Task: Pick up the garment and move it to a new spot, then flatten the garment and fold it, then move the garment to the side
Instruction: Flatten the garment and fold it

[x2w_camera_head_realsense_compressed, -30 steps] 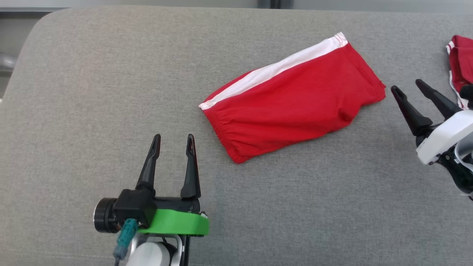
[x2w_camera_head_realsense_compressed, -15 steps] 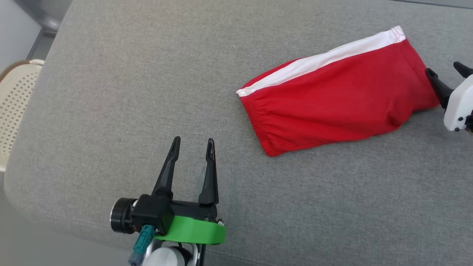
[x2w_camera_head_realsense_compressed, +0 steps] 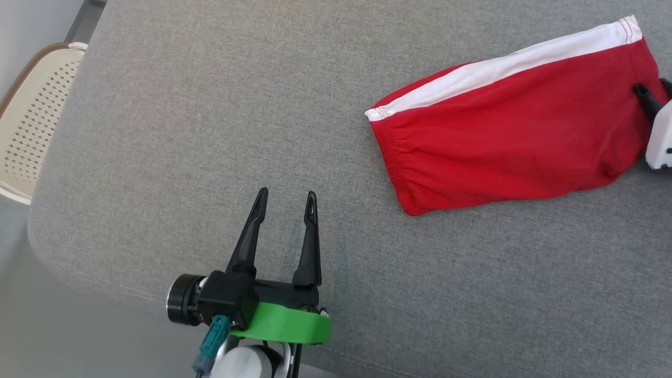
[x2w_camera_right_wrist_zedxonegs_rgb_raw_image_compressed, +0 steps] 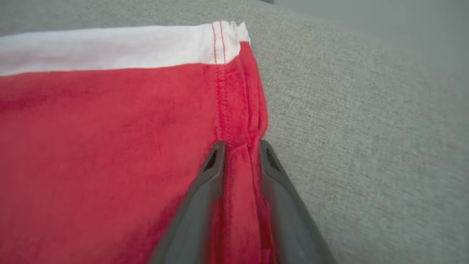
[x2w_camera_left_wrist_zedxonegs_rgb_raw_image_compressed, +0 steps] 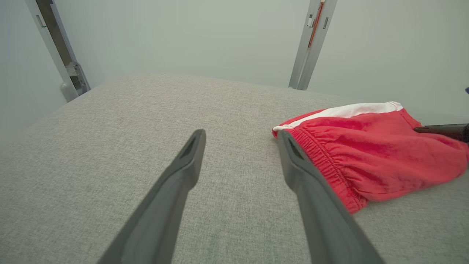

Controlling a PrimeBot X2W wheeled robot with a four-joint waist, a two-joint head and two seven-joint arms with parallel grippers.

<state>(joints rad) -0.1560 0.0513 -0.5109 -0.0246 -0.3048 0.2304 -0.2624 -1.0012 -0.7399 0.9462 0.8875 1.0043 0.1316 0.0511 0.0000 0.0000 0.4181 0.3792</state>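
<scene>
Garment (x2w_camera_head_realsense_compressed: 504,126) hem inside right gripper (x2w_camera_right_wrist_zedxonegs_rgb_raw_image_compressed: 240,146); wide cushion (x2w_camera_head_realsense_compressed: 210,105) expanse leftward.

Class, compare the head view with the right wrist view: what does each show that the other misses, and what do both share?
Head view: the open left gripper, the elastic waistband, a cream perforated object. Right wrist view: red stitching across the white stripe, a fabric ridge pinched between the fingers of the right gripper. Both: the red garment on the grey cushion.

Grey woven bench (x2w_camera_head_realsense_compressed: 199,121); beyond its left edge a cream perforated chair (x2w_camera_head_realsense_compressed: 34,118) (perhaps a basket); pale wall (x2w_camera_left_wrist_zedxonegs_rgb_raw_image_compressed: 183,36) and metal uprights (x2w_camera_left_wrist_zedxonegs_rgb_raw_image_compressed: 310,47) behind.
</scene>
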